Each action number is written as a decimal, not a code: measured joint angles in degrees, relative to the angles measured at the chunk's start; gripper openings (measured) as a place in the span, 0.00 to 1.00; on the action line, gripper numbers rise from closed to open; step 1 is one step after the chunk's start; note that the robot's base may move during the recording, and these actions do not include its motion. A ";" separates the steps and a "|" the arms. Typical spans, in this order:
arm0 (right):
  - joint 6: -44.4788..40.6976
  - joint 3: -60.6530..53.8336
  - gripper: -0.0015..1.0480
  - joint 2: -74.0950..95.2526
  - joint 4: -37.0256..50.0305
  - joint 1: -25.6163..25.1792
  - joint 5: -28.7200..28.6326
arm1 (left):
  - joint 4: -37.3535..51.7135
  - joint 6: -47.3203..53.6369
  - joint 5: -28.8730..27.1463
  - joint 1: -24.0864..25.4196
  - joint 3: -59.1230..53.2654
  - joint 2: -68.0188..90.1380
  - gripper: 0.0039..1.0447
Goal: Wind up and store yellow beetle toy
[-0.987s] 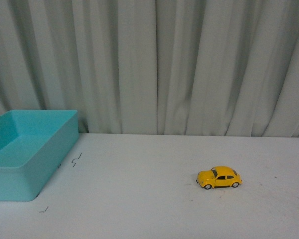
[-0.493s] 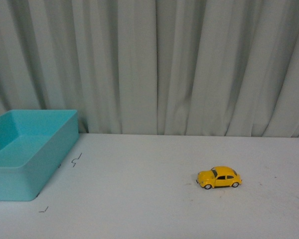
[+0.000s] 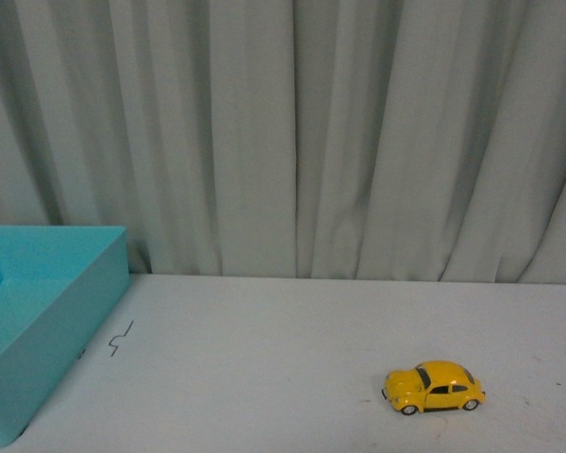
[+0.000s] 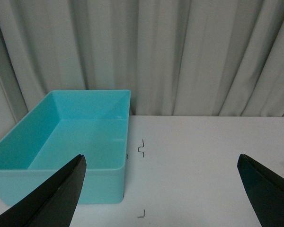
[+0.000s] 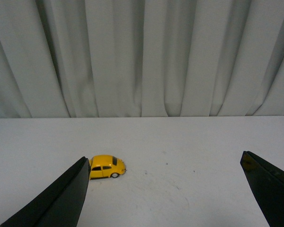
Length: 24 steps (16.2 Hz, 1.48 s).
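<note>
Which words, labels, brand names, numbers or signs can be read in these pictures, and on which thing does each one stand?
No readable text in any view.
Small glossy yellow beetle toy car: any badge or plate is too small to make out.
Open turquoise plastic box: plain walls, no label.
White table: only small dark squiggle marks, not letters.
Grey pleated curtain: no print.
</note>
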 joint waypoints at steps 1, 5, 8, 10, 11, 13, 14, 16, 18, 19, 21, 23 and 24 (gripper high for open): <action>0.00 0.00 0.94 0.00 -0.04 0.00 0.00 | -0.04 0.00 0.00 0.00 0.00 0.00 0.94; 0.00 0.00 0.94 0.00 0.02 0.00 0.00 | 0.00 0.00 0.00 0.00 0.00 0.00 0.94; 0.00 0.00 0.94 0.02 -0.09 0.00 0.00 | -0.04 0.00 0.00 0.00 0.00 0.00 0.94; 0.00 0.00 0.94 0.02 -0.04 0.00 0.00 | 0.00 0.00 0.00 0.00 0.00 0.00 0.94; 0.00 0.00 0.94 0.02 -0.04 0.00 0.00 | -0.02 0.00 0.00 0.00 0.00 0.00 0.94; 0.00 0.00 0.94 0.02 -0.04 0.00 0.00 | -0.02 0.00 0.00 0.00 0.00 0.00 0.94; 0.00 0.00 0.94 0.02 -0.04 0.00 0.00 | -0.02 0.00 0.00 0.00 0.00 0.00 0.94; 3.23 1.03 0.94 1.46 -3.58 2.69 7.08 | -0.02 0.00 0.00 0.00 0.00 0.00 0.94; 7.58 3.78 0.94 10.84 6.43 -1.33 12.50 | 0.00 0.00 -0.11 0.00 0.00 0.00 0.94; 6.14 6.12 0.94 17.20 14.97 -6.21 6.25 | -0.02 0.00 0.02 0.00 0.00 0.00 0.94; 1.81 12.52 0.94 35.98 32.44 -16.00 -10.93 | -0.04 0.02 0.09 -0.04 0.00 0.00 0.94; -4.68 22.08 0.94 54.47 38.91 -19.91 -26.25 | -0.04 0.00 -0.07 -0.04 0.00 0.00 0.94; -10.34 27.26 0.94 62.77 37.00 -19.26 -33.46 | -0.04 0.00 0.07 -0.04 0.00 0.00 0.94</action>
